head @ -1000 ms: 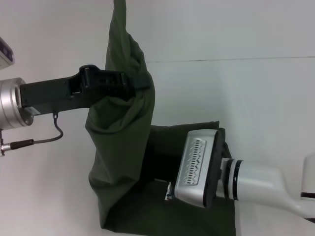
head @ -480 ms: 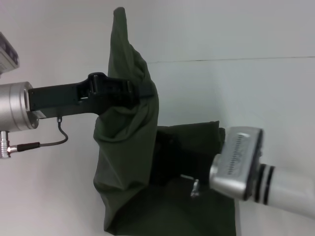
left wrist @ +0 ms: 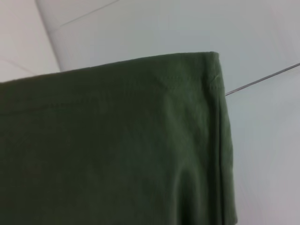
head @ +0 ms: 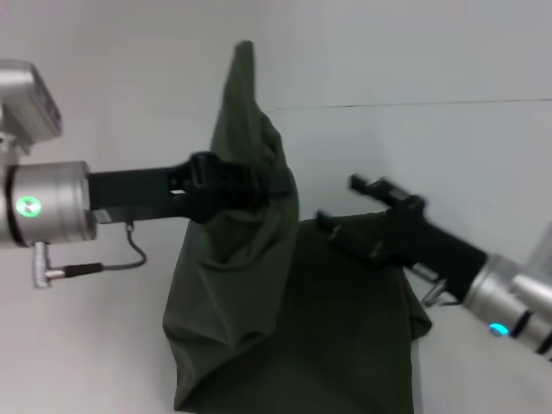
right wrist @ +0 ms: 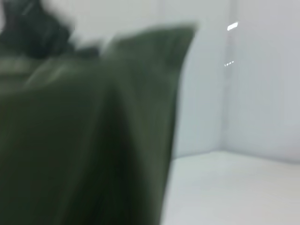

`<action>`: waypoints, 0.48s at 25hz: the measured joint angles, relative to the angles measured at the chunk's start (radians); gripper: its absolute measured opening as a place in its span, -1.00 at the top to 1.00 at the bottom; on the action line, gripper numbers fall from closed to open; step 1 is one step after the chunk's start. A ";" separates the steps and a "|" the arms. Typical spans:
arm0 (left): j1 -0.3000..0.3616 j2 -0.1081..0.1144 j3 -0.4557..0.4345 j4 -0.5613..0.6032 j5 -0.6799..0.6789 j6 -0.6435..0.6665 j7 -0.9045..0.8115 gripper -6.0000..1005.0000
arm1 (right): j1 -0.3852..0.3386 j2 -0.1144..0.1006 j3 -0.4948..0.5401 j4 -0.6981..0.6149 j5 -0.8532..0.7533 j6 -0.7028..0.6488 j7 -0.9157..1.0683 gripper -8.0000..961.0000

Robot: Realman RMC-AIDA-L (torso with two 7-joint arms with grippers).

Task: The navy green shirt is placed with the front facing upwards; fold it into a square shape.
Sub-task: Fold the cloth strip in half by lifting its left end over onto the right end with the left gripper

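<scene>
Fabric fills the near part of the scene: the navy green shirt point(head: 285, 345) lies with its lower portion spread flat on the white table point(head: 483, 172), dark olive and plain, no lettering visible from the head view. Above that flat part, to the robot's right, the right gripper point(head: 349, 211) reaches in over the cloth with its two black fingers point(head: 379, 188) spread apart and nothing between them (the tips hover at the shirt's far edge, and I cannot tell if they touch it). On the left side, a tall fold of the shirt is hoisted off the table into a peaked drape, and the left gripper point(head: 267, 183) is clamped on it about halfway up the fold, its black body pressed into the bunched cloth. The left wrist view shows a hemmed, stitched corner of the same green fabric point(left wrist: 140, 140) against the white surface beyond.
</scene>
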 joint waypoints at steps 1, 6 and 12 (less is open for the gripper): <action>-0.001 -0.005 0.014 -0.004 0.000 -0.016 0.003 0.94 | -0.011 -0.001 0.027 -0.010 0.000 -0.016 0.008 -0.62; -0.002 -0.040 0.052 -0.020 0.000 -0.070 0.022 0.94 | -0.049 -0.003 0.160 -0.037 0.002 -0.065 0.033 -0.62; -0.001 -0.074 0.109 -0.036 0.000 -0.119 0.043 0.94 | -0.067 -0.003 0.277 -0.039 0.002 -0.081 0.034 -0.62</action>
